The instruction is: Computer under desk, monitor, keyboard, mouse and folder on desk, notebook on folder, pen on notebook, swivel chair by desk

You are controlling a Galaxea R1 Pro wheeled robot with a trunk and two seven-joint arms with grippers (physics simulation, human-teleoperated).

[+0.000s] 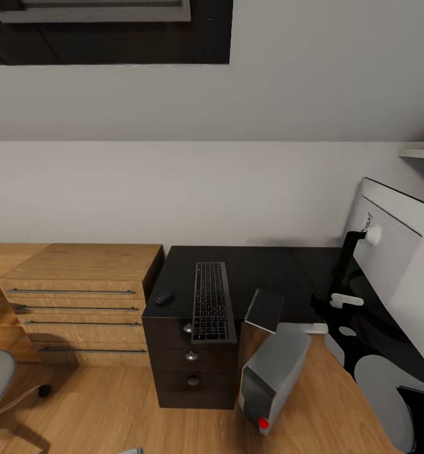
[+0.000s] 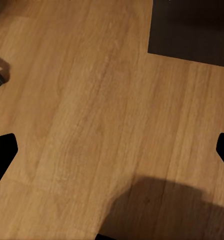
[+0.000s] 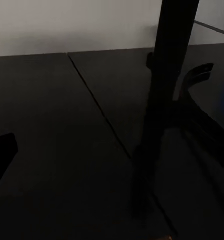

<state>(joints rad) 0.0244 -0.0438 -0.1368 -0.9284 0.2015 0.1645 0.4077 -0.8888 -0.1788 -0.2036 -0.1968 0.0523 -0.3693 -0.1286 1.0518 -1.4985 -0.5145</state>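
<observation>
On the desk, right of the keyboard, the monitor stands upright just ahead of the right claw, its grip unreadable, while the left claw hangs spread above the floor.

So there's a light wooden drawer chest with four long metal handles sitting right against the white wall. Wood-plank floor runs out in front of the chest. Above the chest, up on that wall, there's a dark framed panel, maybe a window.
</observation>
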